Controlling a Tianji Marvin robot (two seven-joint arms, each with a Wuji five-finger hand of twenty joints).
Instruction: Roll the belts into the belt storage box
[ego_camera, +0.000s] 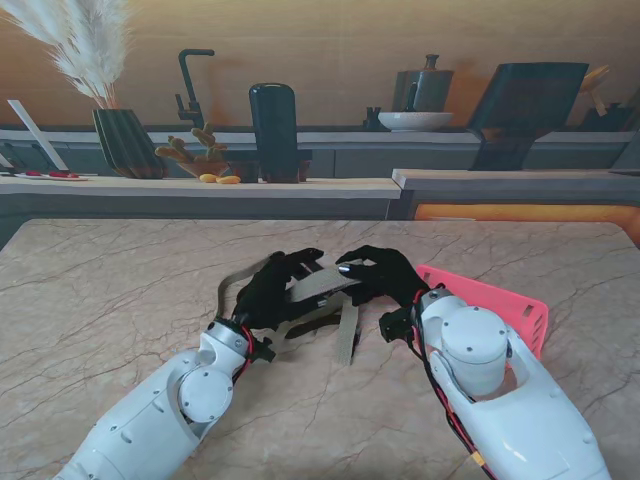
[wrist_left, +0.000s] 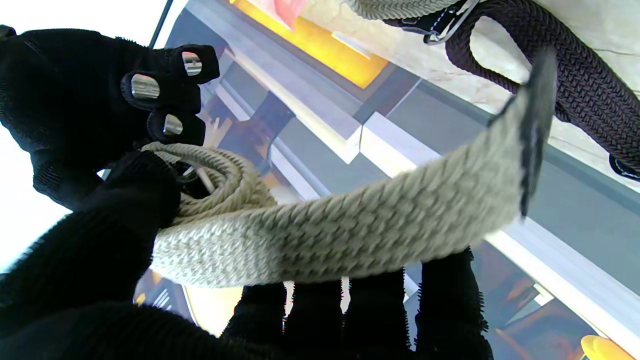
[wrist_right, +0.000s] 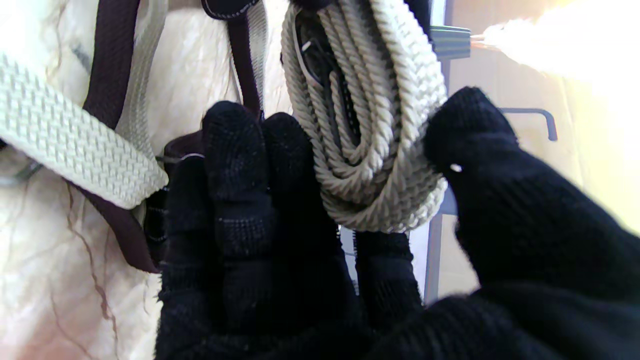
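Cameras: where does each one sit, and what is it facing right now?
Stand: above the shoulders, looking down at the table; both arms, left hand, right hand, pink box.
Left wrist: along the fingers; beige belt across them.
Right wrist: along the fingers; belt's coil.
Shared: both wrist views show the beige belt.

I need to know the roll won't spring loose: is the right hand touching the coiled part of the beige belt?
Touching. The right wrist view shows the right hand pinching the beige belt coil between thumb and fingers.
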